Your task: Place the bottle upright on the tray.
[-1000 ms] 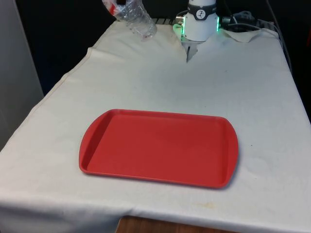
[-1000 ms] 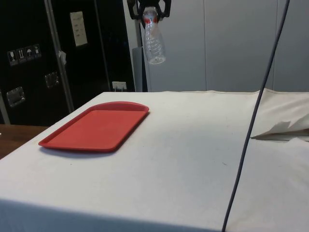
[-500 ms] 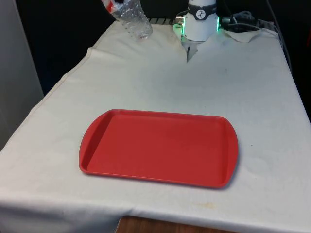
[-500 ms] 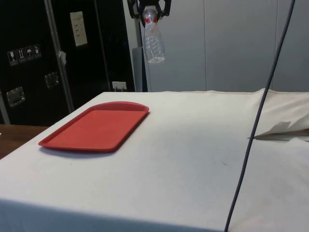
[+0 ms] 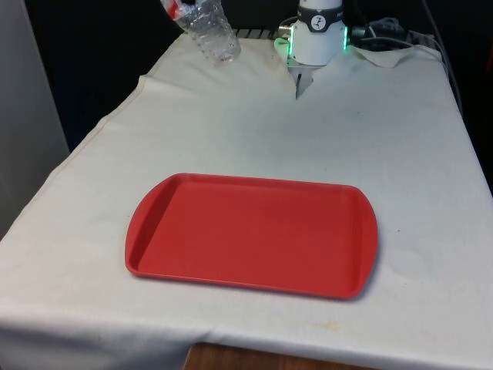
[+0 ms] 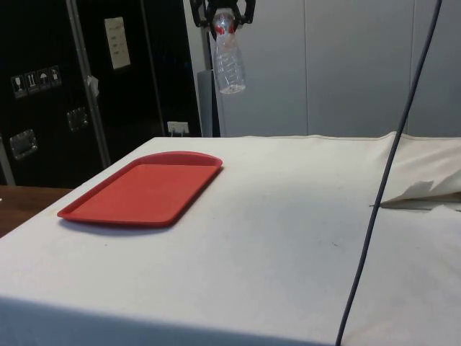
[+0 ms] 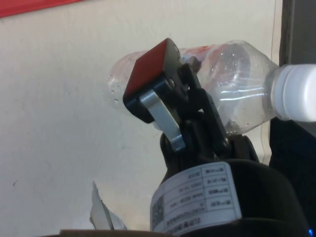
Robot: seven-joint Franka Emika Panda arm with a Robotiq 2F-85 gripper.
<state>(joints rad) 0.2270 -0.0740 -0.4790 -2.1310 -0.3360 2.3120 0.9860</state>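
Clear plastic bottle (image 6: pixel 229 63) hangs from gripper (image 6: pixel 222 13), fingers clamped near neck, white cap (image 7: pixel 296 92) up. Looks empty: judge light, thin-walled, crushable, slick. You keep hold near stiff neck. Red tray (image 5: pixel 254 233) lies well below gripper, well apart.

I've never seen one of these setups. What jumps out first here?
A big red tray lies empty on the white cloth, near the table's front edge. A clear plastic bottle hangs high in the air beyond the tray, cap up and slightly tilted, its upper body clamped in the black gripper.
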